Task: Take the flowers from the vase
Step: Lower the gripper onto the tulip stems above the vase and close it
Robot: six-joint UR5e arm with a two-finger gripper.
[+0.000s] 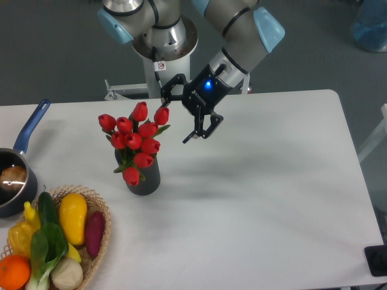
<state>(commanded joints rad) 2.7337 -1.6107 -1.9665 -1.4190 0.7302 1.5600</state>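
A smooth, matt white surface is shown by the table. The vase is finished in a dull dark grey, without shine. A slight waxy sheen is seen on the red tulip buds of the flowers. The basket is woven of rough wicker. The saucepan is fitted with a glossy blue handle. Black matt parts are seen on the gripper, and the arm's joint caps are of smooth light-blue plastic.

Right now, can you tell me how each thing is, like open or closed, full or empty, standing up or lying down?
Gripper: open, holding nothing, in the air right of the flowers.
Flowers: standing in the vase, not picked up yet.
Vase: upright on the table.
Saucepan: upright, something brownish inside.
Basket: full of vegetables.
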